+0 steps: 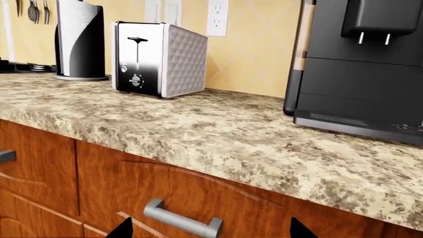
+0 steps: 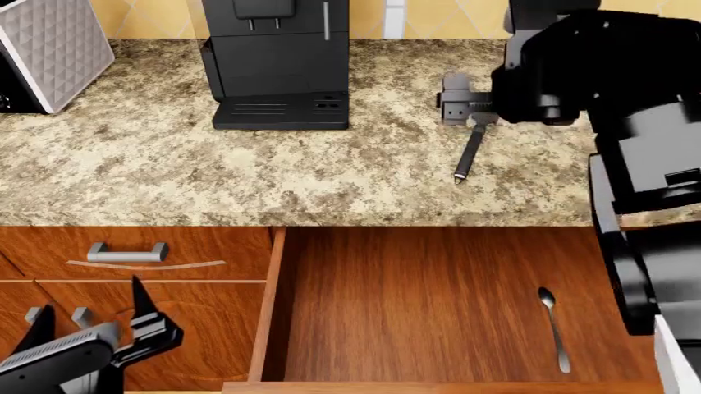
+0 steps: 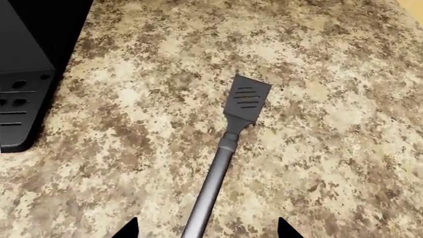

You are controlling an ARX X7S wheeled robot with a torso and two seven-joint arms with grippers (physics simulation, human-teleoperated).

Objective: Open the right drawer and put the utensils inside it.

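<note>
The right drawer stands pulled out below the speckled countertop, its wood-grain floor showing. A thin metallic spoon lies inside it toward the right. The dark grey spatula lies flat on the countertop, its slotted blade pointing away. My right gripper hangs open above the spatula's handle, one fingertip on each side, not touching it; in the head view this right gripper covers the blade end. My left gripper is open and empty, low in front of the left cabinet fronts.
A black coffee machine stands at the back of the counter, a toaster to its left, a paper towel roll beyond. The left wrist view faces a grooved drawer front with a grey bar handle.
</note>
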